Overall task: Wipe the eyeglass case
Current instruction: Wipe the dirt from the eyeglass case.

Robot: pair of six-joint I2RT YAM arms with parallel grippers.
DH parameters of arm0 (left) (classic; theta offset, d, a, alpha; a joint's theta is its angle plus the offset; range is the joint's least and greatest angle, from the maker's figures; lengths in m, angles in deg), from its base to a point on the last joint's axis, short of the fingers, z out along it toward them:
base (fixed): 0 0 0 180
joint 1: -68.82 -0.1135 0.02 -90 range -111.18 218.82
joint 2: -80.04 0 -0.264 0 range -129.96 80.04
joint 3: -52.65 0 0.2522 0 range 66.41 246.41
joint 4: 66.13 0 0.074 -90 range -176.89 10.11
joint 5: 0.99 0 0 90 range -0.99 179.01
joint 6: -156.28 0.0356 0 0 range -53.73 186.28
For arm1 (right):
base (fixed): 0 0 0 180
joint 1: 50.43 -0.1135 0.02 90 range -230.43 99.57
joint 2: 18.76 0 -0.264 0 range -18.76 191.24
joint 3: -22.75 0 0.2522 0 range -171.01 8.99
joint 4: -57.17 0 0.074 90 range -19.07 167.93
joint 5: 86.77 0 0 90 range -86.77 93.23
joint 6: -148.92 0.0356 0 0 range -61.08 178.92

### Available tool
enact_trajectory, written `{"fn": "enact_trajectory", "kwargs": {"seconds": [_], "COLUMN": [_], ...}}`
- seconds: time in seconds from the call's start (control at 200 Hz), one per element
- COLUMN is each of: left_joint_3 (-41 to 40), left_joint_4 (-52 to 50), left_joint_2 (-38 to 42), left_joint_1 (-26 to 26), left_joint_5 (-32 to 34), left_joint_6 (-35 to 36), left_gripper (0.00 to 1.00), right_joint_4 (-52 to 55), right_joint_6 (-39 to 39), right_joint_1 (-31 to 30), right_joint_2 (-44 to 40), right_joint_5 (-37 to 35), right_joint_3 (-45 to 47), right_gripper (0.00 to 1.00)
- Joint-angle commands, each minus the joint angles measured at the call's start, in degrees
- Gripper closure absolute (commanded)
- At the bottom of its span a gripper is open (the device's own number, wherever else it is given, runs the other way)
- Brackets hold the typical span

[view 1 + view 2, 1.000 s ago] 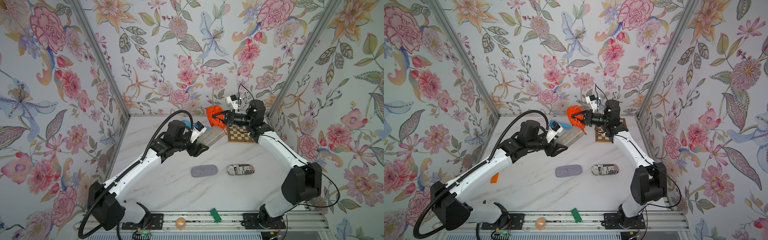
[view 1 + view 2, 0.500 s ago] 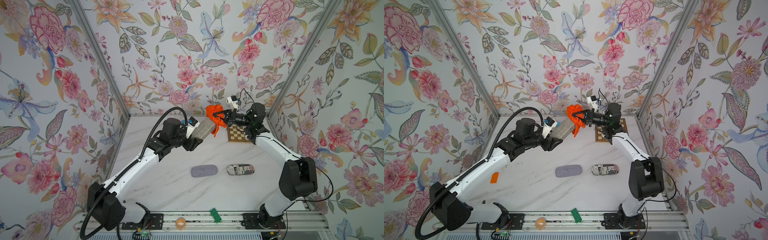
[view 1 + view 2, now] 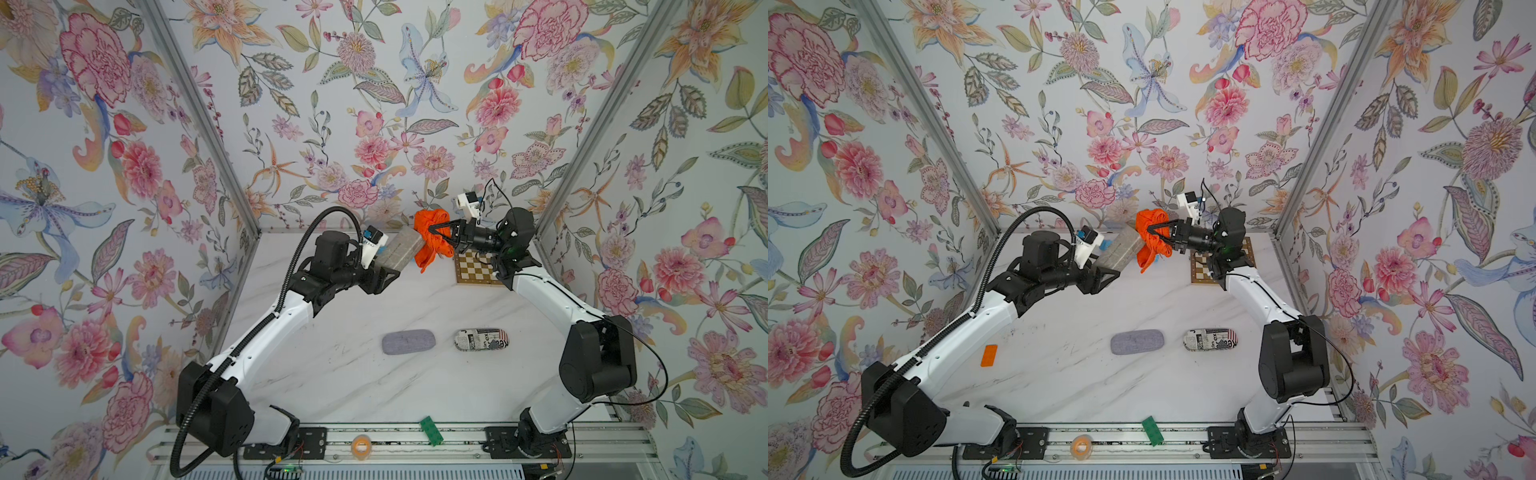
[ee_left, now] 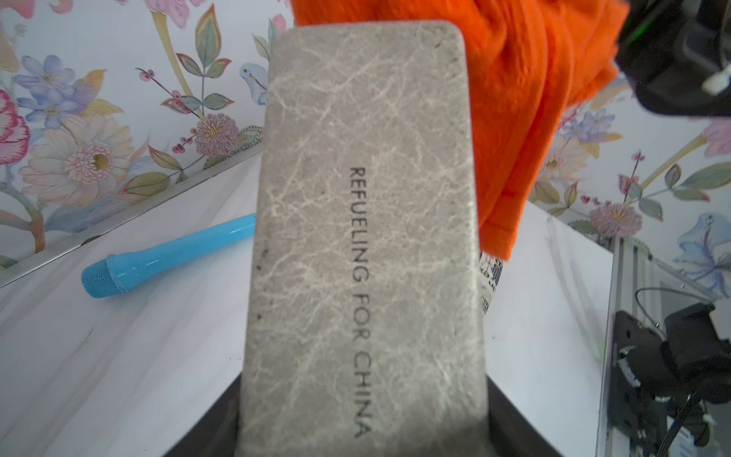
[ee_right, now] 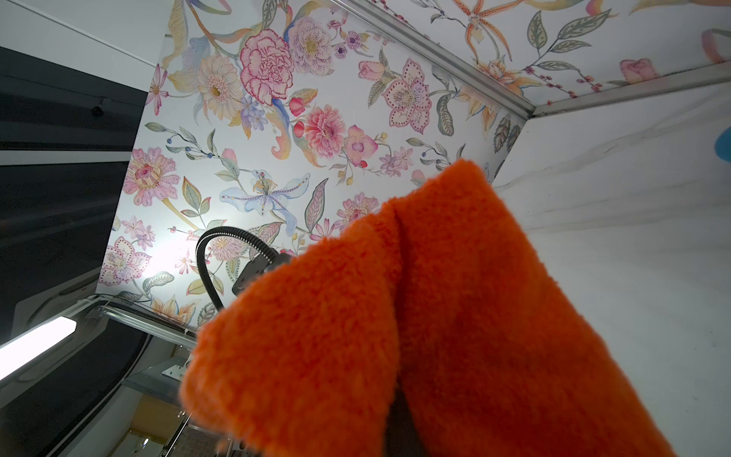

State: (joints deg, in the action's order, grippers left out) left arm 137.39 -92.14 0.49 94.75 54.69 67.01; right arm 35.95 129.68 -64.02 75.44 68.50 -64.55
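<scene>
A grey-beige eyeglass case with printed lettering is held up above the back of the table, tilted, far end raised. My left gripper is shut on its near end; in the left wrist view the case fills the middle between the dark jaws of that gripper. My right gripper is shut on a fluffy orange cloth. The cloth lies against the case's far end and one side. This cloth hides the right jaws in the right wrist view.
On the marble table lie a lilac-grey case, a newspaper-print case, a small chessboard under the right arm, and a blue toy microphone by the back wall. A green brick and a tape roll sit on the front rail.
My left arm has moved the raised case a little back and to the left. The right gripper has stayed nearly in place with the cloth, which still touches the case.
</scene>
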Motion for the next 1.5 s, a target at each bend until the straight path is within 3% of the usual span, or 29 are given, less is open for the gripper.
{"fn": "enact_trajectory", "kwargs": {"seconds": [0.0, 0.195, 0.425, 0.535, 0.721, 0.881, 1.016, 1.111, 1.201, 1.341, 1.496], "left_joint_3": [0.73, -2.56, 1.56, 0.62, -4.10, -8.69, -8.91, -6.91, -5.68, -7.17, -8.75], "left_joint_4": [10.20, 29.60, 40.02, 40.75, 35.08, 55.19, 74.09, 80.44, 79.16, 71.97, 66.72], "left_joint_2": [2.89, 1.18, -3.41, -4.23, -1.97, -2.28, -5.55, -7.96, -8.53, -7.17, -5.28], "left_joint_1": [-0.96, -3.50, -4.05, -3.96, -3.95, -3.97, -4.12, -4.14, -4.06, -3.83, -3.37], "left_joint_5": [-8.74, -20.51, -29.13, -31.52, -31.79, -34.45, -35.02, -35.59, -37.20, -37.83, -36.63], "left_joint_6": [-10.39, -32.29, -47.58, -49.43, -45.52, -60.73, -76.71, -83.74, -84.62, -80.53, -76.55], "left_gripper": [0.63, 0.62, 0.60, 0.62, 0.62, 0.62, 0.62, 0.63, 0.64, 0.64, 0.64], "right_joint_4": [-2.67, -5.59, -12.04, -9.84, 0.93, 13.17, 8.39, 8.06, 14.53, 23.89, 30.81], "right_joint_6": [-2.33, -6.50, -8.71, -10.39, -16.51, -27.38, -27.96, -29.46, -33.14, -37.19, -42.41], "right_joint_1": [-0.37, -6.20, -13.39, -12.96, -8.84, -11.62, -16.48, -17.49, -15.21, -10.34, -10.85], "right_joint_2": [-4.25, -6.55, -6.28, -6.21, -7.05, -7.55, -8.56, -8.87, -8.23, -5.66, -4.19], "right_joint_5": [-0.53, -3.01, -6.51, -8.03, -8.05, -10.93, -12.71, -12.54, -13.87, -14.90, -15.68], "right_joint_3": [2.37, 3.79, 3.66, 1.43, -5.84, -6.50, 1.22, 3.03, -1.22, -13.80, -19.65], "right_gripper": [1.00, 1.00, 1.00, 1.00, 1.00, 1.00, 1.00, 1.00, 1.00, 1.00, 1.00]}}
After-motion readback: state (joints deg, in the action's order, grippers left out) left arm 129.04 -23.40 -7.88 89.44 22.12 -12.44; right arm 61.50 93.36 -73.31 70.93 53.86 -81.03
